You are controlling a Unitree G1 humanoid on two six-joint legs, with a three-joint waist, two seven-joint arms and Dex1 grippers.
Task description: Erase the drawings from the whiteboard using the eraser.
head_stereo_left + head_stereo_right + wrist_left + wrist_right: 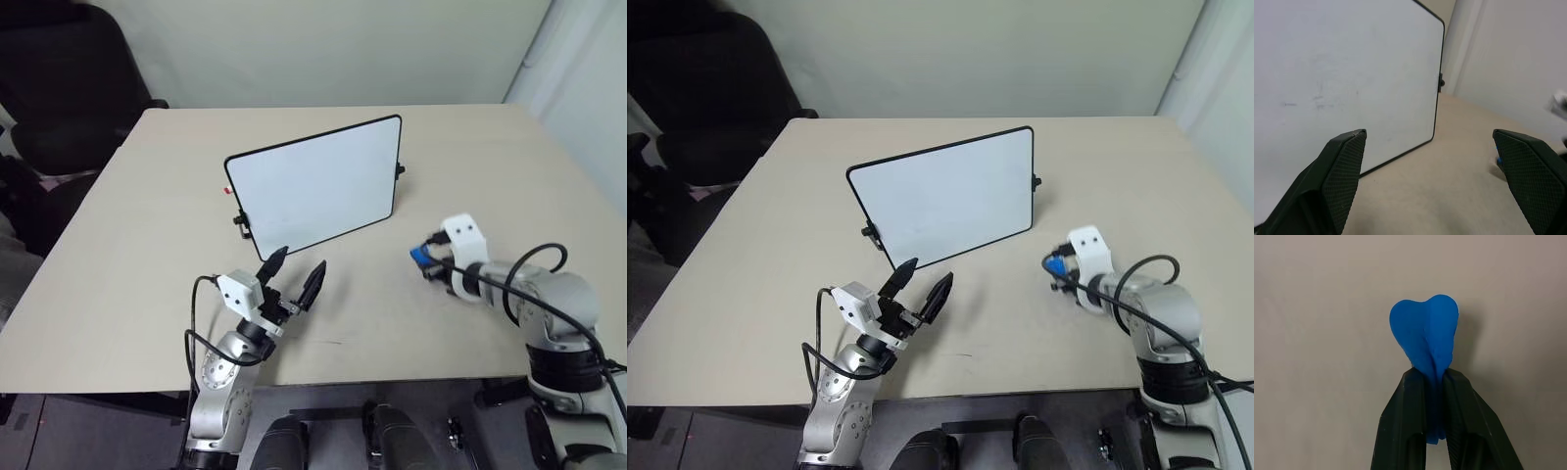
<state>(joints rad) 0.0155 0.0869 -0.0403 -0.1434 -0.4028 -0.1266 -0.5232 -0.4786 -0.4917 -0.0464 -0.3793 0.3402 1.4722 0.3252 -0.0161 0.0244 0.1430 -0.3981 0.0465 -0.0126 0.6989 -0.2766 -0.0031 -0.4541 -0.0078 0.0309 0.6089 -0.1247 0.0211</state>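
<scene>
The whiteboard (313,186) stands tilted on its edge in the middle of the table, black-framed, with small black clips (400,169) on its sides. Its face bears only faint grey smudges (1317,100); the drawings are out of view. My left gripper (299,260) is open just in front of the board's near lower corner, with nothing between its fingers (1347,161). To the right of the board, low over the table, my right gripper (431,262) is shut on the blue eraser (1425,333), which is squeezed and sticks out past the fingertips.
The beige table (127,274) has its front edge close behind both arms. A black office chair (69,88) stands off the far left corner. A small red tab (226,190) sits at the board's left edge.
</scene>
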